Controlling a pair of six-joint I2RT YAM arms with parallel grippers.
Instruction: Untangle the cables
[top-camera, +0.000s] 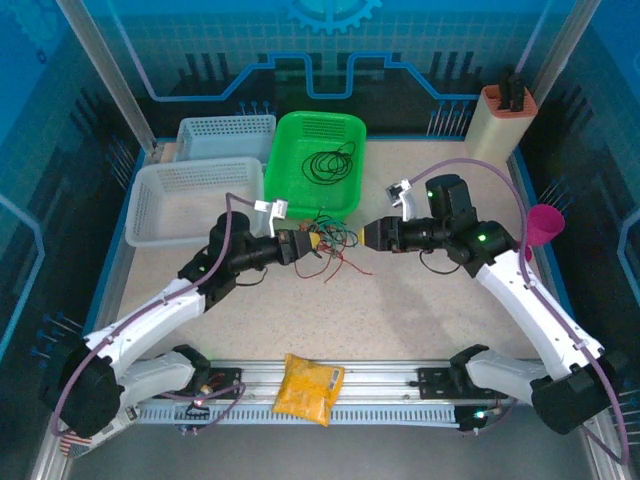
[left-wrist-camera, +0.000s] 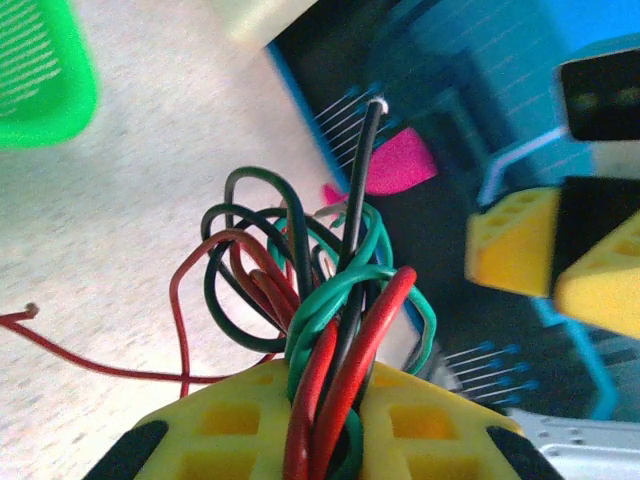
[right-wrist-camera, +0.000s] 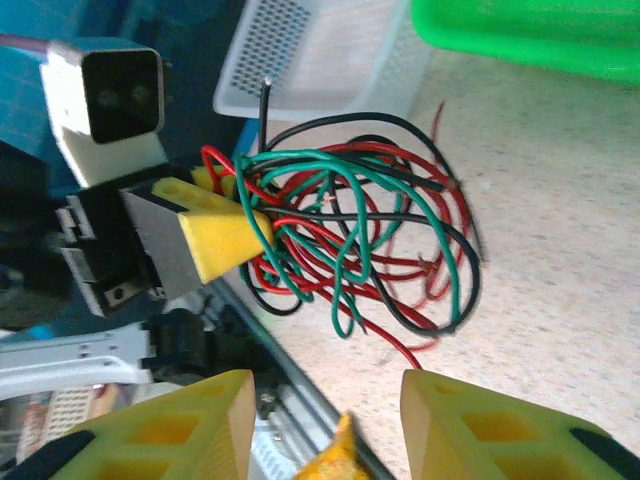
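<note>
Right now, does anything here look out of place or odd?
Yes: a yellow pouch lies askew on the metal rail at the near edge, off the work surface. The knotted cables pinched in the left gripper are the job itself.

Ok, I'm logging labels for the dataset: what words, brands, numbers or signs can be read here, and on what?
No legible text in these views.
yellow packet: print, if any, is too small and blurred to read.
back wall: a gear emblem and circuit lines, no words.
cables: no markings visible.
</note>
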